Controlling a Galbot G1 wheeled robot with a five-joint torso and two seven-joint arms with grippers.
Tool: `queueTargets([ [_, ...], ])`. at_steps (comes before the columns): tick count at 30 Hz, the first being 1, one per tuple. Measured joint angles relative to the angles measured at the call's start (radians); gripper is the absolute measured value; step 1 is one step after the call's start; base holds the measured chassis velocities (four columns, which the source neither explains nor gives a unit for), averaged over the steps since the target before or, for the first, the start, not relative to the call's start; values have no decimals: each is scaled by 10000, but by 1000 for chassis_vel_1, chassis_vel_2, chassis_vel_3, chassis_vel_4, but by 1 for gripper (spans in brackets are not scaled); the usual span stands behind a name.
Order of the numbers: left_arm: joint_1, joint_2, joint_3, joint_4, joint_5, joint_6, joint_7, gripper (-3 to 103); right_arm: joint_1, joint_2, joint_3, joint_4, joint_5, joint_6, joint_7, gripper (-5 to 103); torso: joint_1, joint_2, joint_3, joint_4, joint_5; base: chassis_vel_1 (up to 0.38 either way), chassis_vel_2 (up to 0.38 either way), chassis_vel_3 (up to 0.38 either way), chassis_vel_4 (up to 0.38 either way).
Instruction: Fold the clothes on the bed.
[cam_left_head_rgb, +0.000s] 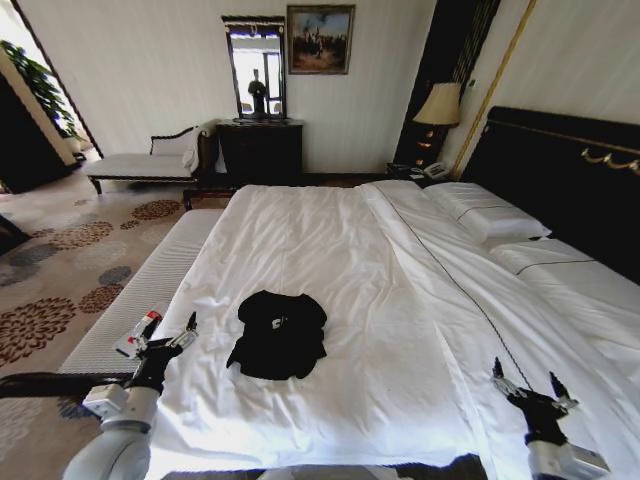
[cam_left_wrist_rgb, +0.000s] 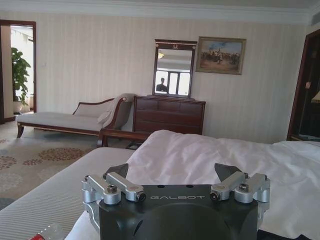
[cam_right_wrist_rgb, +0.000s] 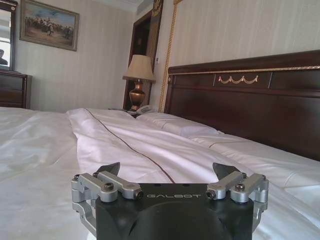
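Black cotton T-shirt (cam_left_head_rgb: 278, 335): spread out with its outline showing on the white duvet (cam_left_head_rgb: 330, 300) near the foot of the large dark-framed bed (cam_left_head_rgb: 560, 170), white print barely visible. Unfolded, lying roughly flat. Left gripper (cam_left_head_rgb: 168, 337) beside the shirt, right gripper (cam_left_head_rgb: 527, 385) well apart; both splayed, grasping nothing. Tidying left.

Daylight room, fairly bright; window glare in mirror (cam_left_head_rgb: 257, 68). White duvet (cam_left_head_rgb: 330, 290) near blown out, few soft shadows. Black T-shirt (cam_left_head_rgb: 279, 334) detail lost. Head view edges bend wide-angle. Wrist views soft, hazy.
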Motion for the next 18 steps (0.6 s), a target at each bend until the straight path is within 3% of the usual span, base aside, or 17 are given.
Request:
queueTargets([
  [18, 198, -2, 15, 350, -31, 10, -22, 97, -81, 191, -423, 274, 61, -81, 103, 100, 0, 0, 0, 0, 1, 0, 0, 0, 0],
])
